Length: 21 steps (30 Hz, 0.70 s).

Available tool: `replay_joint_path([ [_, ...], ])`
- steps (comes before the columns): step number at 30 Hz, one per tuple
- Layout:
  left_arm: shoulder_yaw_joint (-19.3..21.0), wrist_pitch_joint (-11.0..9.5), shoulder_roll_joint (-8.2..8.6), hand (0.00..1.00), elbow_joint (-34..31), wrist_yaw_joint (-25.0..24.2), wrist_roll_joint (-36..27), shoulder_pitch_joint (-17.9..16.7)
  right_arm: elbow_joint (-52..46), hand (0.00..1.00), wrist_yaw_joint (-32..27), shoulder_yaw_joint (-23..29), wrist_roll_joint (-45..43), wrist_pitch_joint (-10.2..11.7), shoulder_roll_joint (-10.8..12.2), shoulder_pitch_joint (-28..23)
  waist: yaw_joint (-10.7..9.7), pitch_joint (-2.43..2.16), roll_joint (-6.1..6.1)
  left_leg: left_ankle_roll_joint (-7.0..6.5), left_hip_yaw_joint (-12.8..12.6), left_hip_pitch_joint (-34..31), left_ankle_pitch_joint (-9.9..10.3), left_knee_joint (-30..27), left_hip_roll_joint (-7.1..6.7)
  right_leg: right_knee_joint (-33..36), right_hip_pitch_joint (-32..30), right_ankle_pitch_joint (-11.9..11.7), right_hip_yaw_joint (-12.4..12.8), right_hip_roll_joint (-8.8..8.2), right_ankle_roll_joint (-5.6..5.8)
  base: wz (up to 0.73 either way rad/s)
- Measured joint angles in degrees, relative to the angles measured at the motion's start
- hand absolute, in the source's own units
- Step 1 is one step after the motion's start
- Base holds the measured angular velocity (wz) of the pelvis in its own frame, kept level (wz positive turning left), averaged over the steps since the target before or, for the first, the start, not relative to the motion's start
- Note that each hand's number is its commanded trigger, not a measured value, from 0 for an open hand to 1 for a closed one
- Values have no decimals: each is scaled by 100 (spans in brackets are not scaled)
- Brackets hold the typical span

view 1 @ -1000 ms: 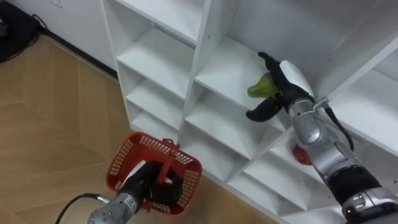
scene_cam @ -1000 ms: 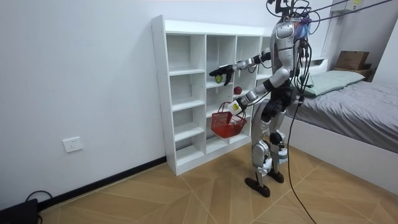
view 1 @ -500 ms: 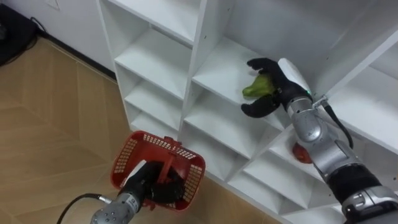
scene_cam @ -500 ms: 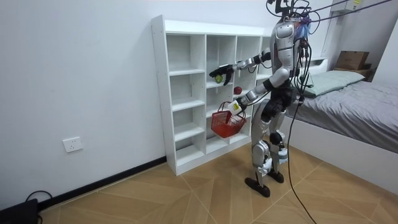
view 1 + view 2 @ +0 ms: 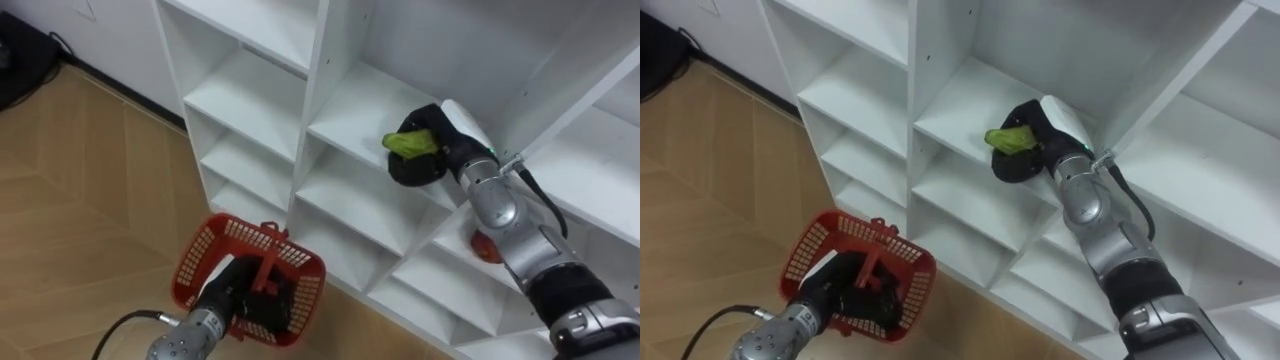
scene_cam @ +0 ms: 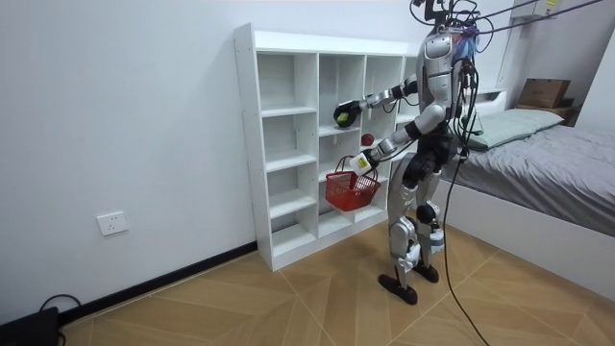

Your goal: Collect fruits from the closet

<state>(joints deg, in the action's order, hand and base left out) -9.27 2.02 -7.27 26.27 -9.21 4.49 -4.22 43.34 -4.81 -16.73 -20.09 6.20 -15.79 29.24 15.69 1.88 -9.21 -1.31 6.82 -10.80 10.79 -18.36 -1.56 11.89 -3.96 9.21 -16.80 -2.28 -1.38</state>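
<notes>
Your right hand (image 5: pixel 432 165) is clutching the green fruit (image 5: pixel 410 143) on the shelf (image 5: pixel 350 110) at 1 o'clock. Your left hand (image 5: pixel 245 300) is gripping the basket (image 5: pixel 200 250) handle at 7 o'clock.

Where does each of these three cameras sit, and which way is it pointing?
Left eye view: on the robot's head, looking down at the white shelves; shows its right hand closed round a green fruit and its left hand holding a red basket.
Right eye view: same head, just beside it, same downward look, same two arms.
Room view: out in the room, facing the shelves and the whole standing robot.
Shared: all three show shelves, basket and fruit.
</notes>
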Motion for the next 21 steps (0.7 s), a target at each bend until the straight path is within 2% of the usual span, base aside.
replay_joint_path([
  [13, -3, -59, 1, 100, 141, 116, -21, 0, 40, 100, 0, 1, -41, 18, 1, -1, -6, 19, -29, -13, -19, 27, -8, 66, -8, 14, -2, 4, 9, -13, 7, 0],
  [17, -3, -115, 2, 100, 140, 151, -49, 6, 55, 100, -2, 1, -14, 22, 3, -1, -8, 51, -80, -13, -16, 14, -8, 66, -10, 8, -9, 8, -1, -14, 13, 0],
  [21, -7, -150, 17, 100, 140, 133, -52, 17, 28, 100, -1, 1, -16, 20, 12, -1, -29, 63, -102, -14, -26, 8, -7, 72, -13, 5, -18, 10, 3, -20, 17, 0],
])
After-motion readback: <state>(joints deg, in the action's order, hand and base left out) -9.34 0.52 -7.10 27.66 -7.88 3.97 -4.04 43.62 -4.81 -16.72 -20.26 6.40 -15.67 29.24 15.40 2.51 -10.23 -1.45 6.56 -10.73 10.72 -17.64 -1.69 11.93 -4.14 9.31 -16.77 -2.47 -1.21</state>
